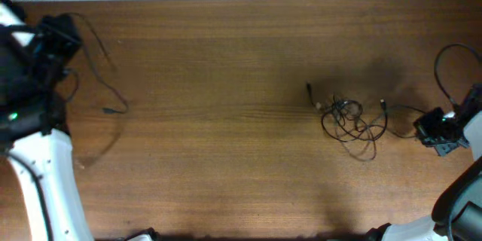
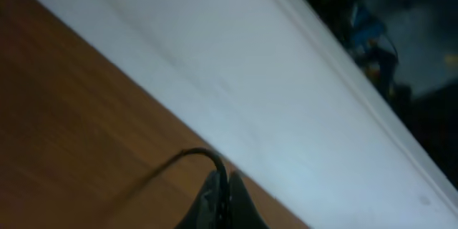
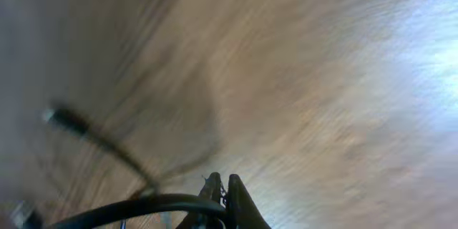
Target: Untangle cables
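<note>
At the far left of the bench [image 1: 226,60] we see the left end effector [image 2: 223,186] near the back edge, its two fingers pressed together with no gap between them. In the left wrist view a thin black cord arcs out from between the tips, so it is clenched on the loose cable [image 2: 195,153]. In the overhead view that cable runs from the arm toward the front of the bench, bends back and ends in a small plug [image 1: 107,111] hanging in the air above the wood, well apart from the other cords. Right of the middle lies the tangled bundle [image 1: 352,120], several thin black loops crossing one another, with one stubby plug end [image 1: 308,90] sticking out at its upper left. From the bundle's right side a trailing strand [image 1: 403,110] leads to the right end effector [image 1: 431,129], which sits just beside the bundle, low over the bench. The right wrist view is blurred, yet it shows the fingers closed on that strand, which curves away to the left.
</note>
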`<action>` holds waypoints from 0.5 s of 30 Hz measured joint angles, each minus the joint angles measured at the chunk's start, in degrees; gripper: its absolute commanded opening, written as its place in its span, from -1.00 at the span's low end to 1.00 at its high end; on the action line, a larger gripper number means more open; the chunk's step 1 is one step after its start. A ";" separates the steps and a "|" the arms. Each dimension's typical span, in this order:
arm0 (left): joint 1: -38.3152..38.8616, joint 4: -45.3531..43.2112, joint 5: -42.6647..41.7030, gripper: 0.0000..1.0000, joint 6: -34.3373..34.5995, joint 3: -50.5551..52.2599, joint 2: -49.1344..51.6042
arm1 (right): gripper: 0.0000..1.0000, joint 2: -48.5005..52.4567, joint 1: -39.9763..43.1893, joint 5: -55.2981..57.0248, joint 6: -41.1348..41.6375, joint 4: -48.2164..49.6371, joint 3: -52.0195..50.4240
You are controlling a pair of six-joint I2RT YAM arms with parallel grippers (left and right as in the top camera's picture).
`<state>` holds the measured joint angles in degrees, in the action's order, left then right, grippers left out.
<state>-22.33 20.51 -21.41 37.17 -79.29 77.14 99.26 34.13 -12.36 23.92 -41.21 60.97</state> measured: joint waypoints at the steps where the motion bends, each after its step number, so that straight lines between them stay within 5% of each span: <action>1: 2.01 0.09 -1.53 -1.00 -0.02 0.00 1.03 | -0.92 0.00 -1.05 -0.94 -0.59 -0.24 0.00; 8: 8.87 1.27 2.40 -1.00 -4.96 0.00 2.38 | -0.92 0.00 -14.53 -4.31 -2.97 -3.96 0.00; 15: 8.79 15.85 31.26 -1.00 -5.88 -0.15 2.38 | -0.92 0.00 -28.39 -5.01 -3.06 -2.97 0.00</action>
<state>-13.54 36.36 9.85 31.29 -79.44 79.53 99.26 5.74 -17.37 20.86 -44.18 60.97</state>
